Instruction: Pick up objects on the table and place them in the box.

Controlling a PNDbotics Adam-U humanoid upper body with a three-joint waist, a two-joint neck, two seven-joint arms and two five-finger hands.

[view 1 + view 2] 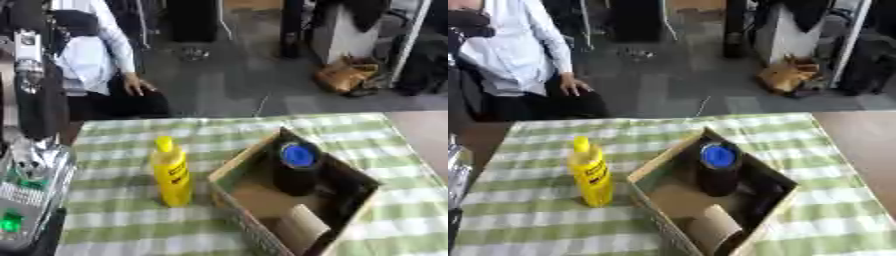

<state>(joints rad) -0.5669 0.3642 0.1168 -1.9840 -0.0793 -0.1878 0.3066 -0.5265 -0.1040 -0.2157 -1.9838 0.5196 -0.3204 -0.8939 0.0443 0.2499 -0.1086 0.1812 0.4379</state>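
The worktop [122, 230] carries a green-and-white checked cloth. A yellow bottle [171, 172] stands upright on it, cap up, just beside the left wall of the cardboard box [229, 167] but apart from it. By judgement it is the only object not yet placed.

The box sits askew on the worktop, open at the top, flaps raised. Inside, a dark container with a blue lid [297, 155] stands upright near the far corner, so that object counts as delivered. A pale rolled or folded item [710, 227] lies at the near end of the box; what it is cannot be told.

No robot hand can be identified in either view, so how far its fingers are open, or whether it has hold of anything, cannot be told. Metallic and dark structure [31, 165] at the left edge may belong to the left arm.

The bottle's upright stance beside the box should suit a side grasp followed by a short lift over the wall.
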